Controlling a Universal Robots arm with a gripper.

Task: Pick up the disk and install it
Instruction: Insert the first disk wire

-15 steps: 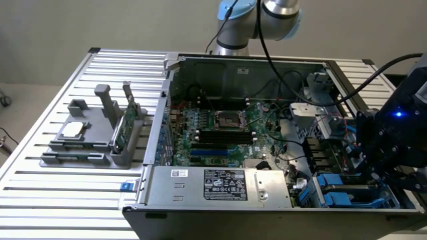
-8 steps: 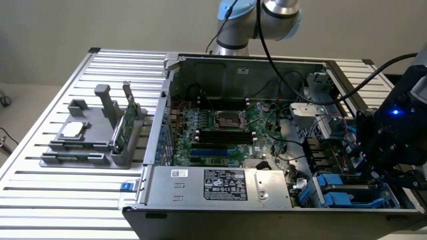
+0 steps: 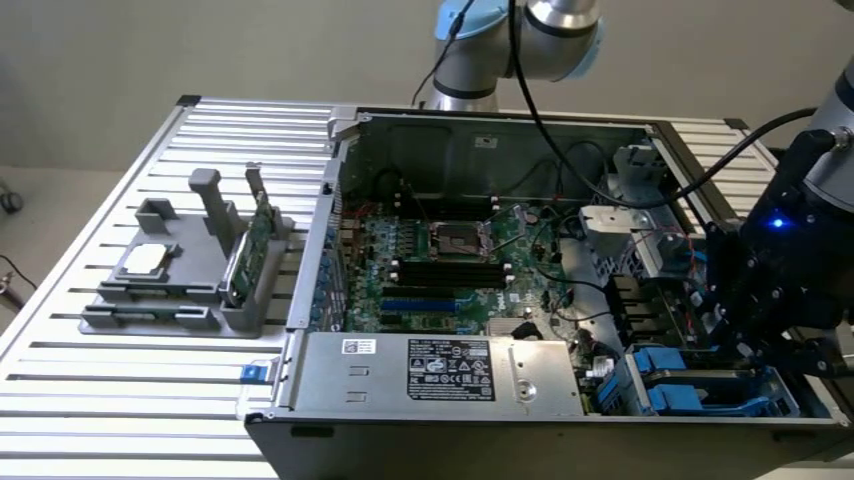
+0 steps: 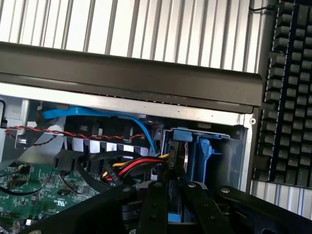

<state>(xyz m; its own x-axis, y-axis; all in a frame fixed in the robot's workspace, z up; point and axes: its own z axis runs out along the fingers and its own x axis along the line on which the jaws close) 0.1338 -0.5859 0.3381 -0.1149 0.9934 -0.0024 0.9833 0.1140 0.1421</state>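
We see the disk (image 4: pixel 176 146) edge-on in the wrist view: a thin dark slab between blue carrier rails, standing in the drive bay (image 4: pixel 229 156) at the corner of the open computer case (image 3: pixel 441 380). The pincer (image 4: pixel 171 195) is pressed in narrow around its near edge, the two dark fingers (image 4: pixel 152 204) flanking the blue rail — so we judge it is pinching the disk rather than merely hovering. In the exterior view the pincer (image 3: pixel 761 345) hangs low over the case's corner at the exterior view's right, above blue plastic carriers (image 3: pixel 674 385) in the bays.

We judge the pick-up is done and the install step is in hand: the disk looks partly seated in its slot. How deep it sits we cannot tell. The next move calls for a straight push along the rails, clear of the red, yellow and black power leads (image 4: pixel 126 168) and the blue data cable (image 4: pixel 97 114) bunched just beside the bay.

As for containers, the case holds the motherboard (image 3: pixel 441 265), the labelled power supply (image 3: pixel 441 370) and the bays. On the table (image 3: pixel 134 400) at the exterior view's left, well apart, a grey holder (image 3: pixel 180 300) carries a square silver chip (image 3: pixel 144 260) and an upright green card (image 3: pixel 247 255).
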